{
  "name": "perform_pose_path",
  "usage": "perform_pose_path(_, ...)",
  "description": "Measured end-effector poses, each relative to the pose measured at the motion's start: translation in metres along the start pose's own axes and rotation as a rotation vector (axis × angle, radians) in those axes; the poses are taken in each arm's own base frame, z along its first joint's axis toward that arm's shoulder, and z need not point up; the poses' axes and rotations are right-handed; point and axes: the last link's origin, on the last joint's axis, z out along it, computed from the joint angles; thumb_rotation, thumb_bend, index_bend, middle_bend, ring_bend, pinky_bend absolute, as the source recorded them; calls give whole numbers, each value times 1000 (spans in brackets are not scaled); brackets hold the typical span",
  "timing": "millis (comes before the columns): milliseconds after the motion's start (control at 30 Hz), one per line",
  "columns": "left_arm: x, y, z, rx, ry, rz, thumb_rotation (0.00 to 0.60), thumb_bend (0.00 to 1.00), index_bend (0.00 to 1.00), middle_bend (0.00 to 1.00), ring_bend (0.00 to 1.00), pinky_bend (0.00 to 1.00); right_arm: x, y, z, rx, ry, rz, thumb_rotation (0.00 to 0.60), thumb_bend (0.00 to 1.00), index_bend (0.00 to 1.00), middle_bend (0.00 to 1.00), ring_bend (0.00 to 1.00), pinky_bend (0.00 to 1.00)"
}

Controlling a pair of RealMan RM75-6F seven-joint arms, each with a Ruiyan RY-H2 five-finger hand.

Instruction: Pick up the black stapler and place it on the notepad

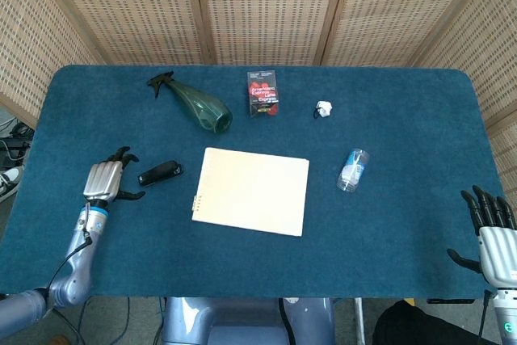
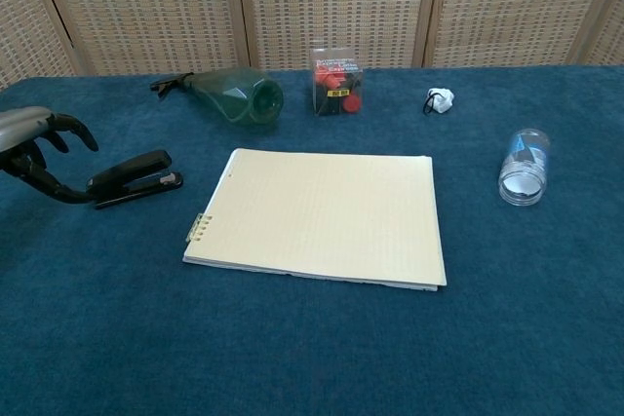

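My left hand [image 1: 105, 180] has a silver-grey ribbed back plate and black fingers [image 1: 123, 153], thumb black too. In the chest view it's the same: a smooth grey shell on top with dark curved fingers [image 2: 74, 128]. Behind it sits a short blue band at the wrist [image 1: 96, 209], then a slim grey forearm [image 1: 77, 260] with a thin dark cable running along it. My right hand [image 1: 493, 232] matches: pale grey ribbed plate, black fingers [image 1: 485, 206], greenish spot low on the wrist.
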Motion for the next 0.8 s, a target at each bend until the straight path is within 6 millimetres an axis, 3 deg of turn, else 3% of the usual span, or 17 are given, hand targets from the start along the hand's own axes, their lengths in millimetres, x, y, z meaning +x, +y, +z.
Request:
perform_pose_path(400,-22,30,28,3,-14,27,600,288,411,235,333,412,-3,6,6,-29,-14,4,600,0,0,0,0,0)
perform_pose_path(533,-26,35,33,7,-9,42,600,321,410,239,367,471,-4,8,7,-37,-17,6,600,0,0,0,0,0)
perform_pose_path(800,-35,40,41,23,-21,70,600,350,424,254,392,495,-6,9,9,-42,-26,7,600,0,0,0,0,0)
